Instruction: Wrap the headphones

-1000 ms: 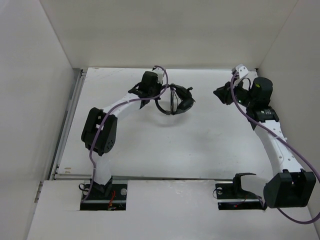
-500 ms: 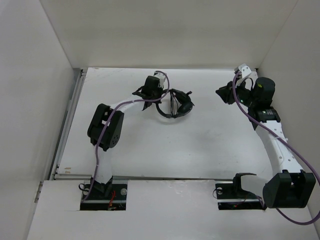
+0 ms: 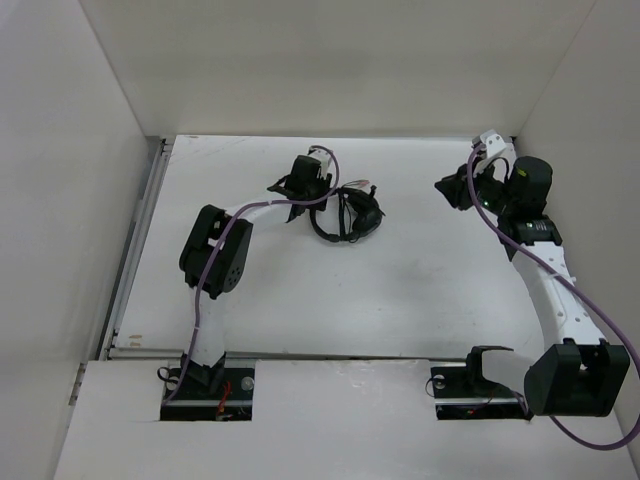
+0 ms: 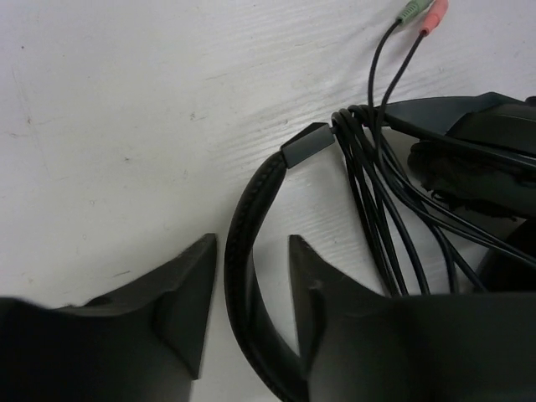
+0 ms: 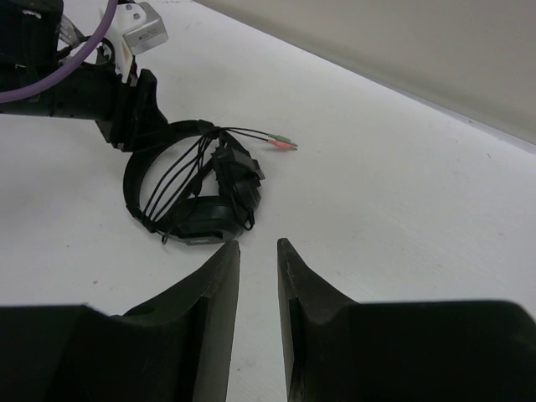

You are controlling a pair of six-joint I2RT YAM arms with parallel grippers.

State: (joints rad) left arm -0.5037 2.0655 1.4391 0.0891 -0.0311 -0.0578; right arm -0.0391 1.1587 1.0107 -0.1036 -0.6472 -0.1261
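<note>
The black headphones (image 3: 349, 216) lie on the table at back centre, with the thin black cable (image 4: 368, 193) wound in several strands around the headband (image 4: 251, 197). Its green and pink plugs (image 4: 423, 12) lie loose on the table. My left gripper (image 3: 322, 198) is open and straddles the headband (image 4: 251, 243), with gaps on both sides. An earcup (image 4: 490, 138) shows at the right of that view. My right gripper (image 3: 451, 190) hovers at the back right, narrowly open and empty (image 5: 258, 244). The headphones (image 5: 197, 188) lie well to the left of it.
White walls close in the table on the left, back and right. The thick purple robot cable (image 3: 318, 192) loops over my left wrist next to the headphones. My left arm's wrist (image 5: 126, 105) shows beside the headband in the right wrist view.
My left arm has lowered its wrist toward the headphones. My right gripper has barely moved.
</note>
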